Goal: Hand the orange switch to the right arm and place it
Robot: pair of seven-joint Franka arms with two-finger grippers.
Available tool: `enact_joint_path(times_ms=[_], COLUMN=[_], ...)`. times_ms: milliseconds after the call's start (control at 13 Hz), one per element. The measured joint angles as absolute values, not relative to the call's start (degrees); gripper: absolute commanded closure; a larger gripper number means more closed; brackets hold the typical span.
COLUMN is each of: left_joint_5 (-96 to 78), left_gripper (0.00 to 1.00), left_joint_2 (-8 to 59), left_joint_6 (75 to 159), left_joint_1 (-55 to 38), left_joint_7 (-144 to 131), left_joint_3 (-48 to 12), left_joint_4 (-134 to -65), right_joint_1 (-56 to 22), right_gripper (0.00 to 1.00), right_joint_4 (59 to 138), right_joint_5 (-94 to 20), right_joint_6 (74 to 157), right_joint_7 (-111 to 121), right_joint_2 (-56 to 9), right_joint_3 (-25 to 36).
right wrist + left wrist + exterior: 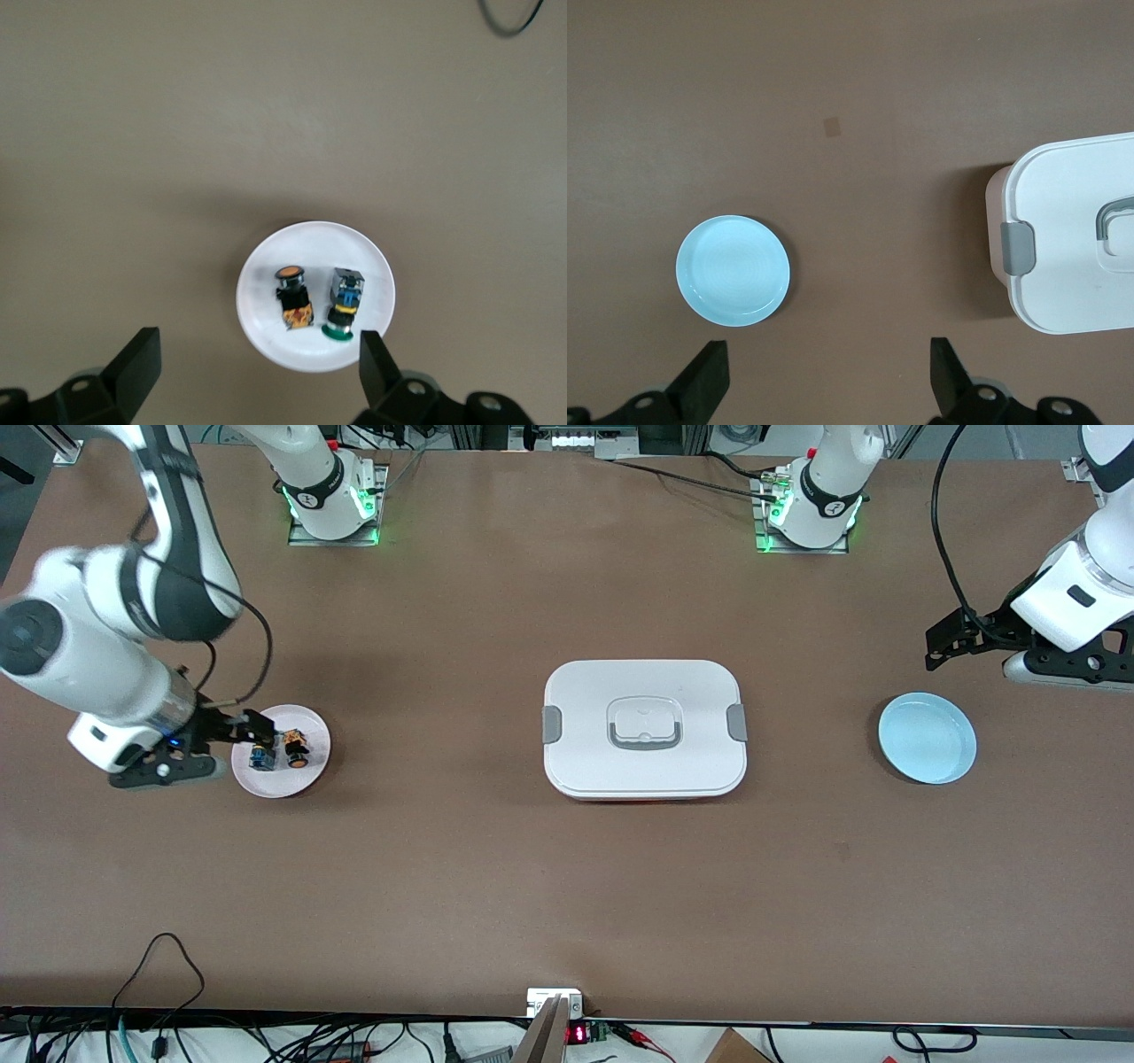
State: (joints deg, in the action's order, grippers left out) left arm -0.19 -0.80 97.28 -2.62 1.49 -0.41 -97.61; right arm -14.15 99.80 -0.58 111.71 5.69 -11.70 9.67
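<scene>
The orange switch (296, 749) lies on the pink plate (310, 731) at the right arm's end of the table, just beside the green switch (260, 757); right hand (257, 731) moves high above the plate's edge, fingers apart, holding nothing; placement looks done. Left hand (943, 642) waits, fingers apart and empty, above the table near the blue plate (927, 738); white lidded box (644, 729) mid-table. Risk: a careless retreat could let a finger clip either switch or nudge the plate, though the fingers are already well above them.
</scene>
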Motion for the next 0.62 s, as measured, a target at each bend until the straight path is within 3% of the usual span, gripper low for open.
enact_joint_path(times_ms=[385, 615], left_joint_5=[-0.19, -0.19], left_gripper=[0.00, 0.00], left_joint_2=[-0.79, -0.79], left_joint_6=[97.08, 96.88], left_joint_1=[-3.08, -3.34], left_joint_7=[0.82, -0.02], left_joint_3=[-0.45, -0.47], left_joint_4=[-97.60, -97.60], right_joint_1=[-16.83, -16.72], right_gripper=[0.01, 0.01], right_joint_4=[89.11, 86.99], right_joint_5=[-0.58, -0.87], right_joint_6=[94.05, 91.37], right_joint_7=[5.68, 5.68], right_joint_2=[-4.86, -4.92], right_joint_3=[9.29, 9.27])
